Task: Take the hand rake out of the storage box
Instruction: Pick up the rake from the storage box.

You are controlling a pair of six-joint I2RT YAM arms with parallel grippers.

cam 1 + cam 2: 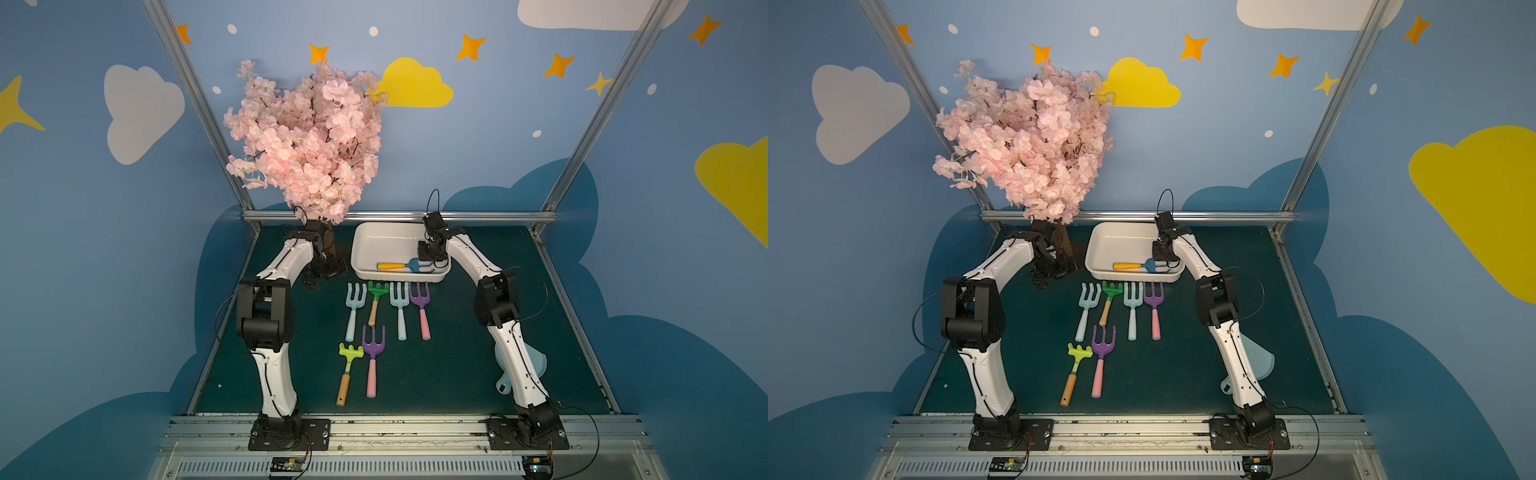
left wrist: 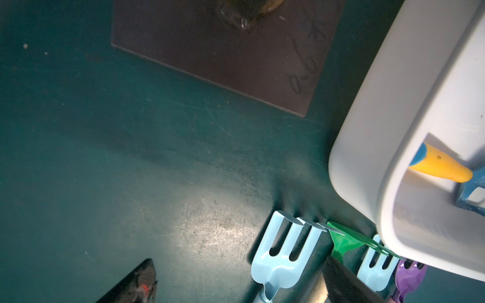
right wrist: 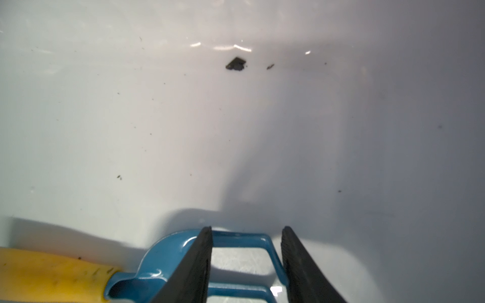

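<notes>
Six tools (image 1: pixel 372 347) outside, one hand rake (image 1: pixel 392 266) in storage box (image 1: pixel 380 245); left jaws spread, right jaws unclear.

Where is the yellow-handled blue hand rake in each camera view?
Top view: hand rake lies inside the storage box, along its near wall.
Top view: hand rake, same place.
Left wrist: its yellow handle, inside the box.
Right wrist: blue head, close up, on the box floor.
Shared landmark: the white box.

Brown plate (image 2: pixel 210 52): handwritten, perhaps "0.6".
</notes>
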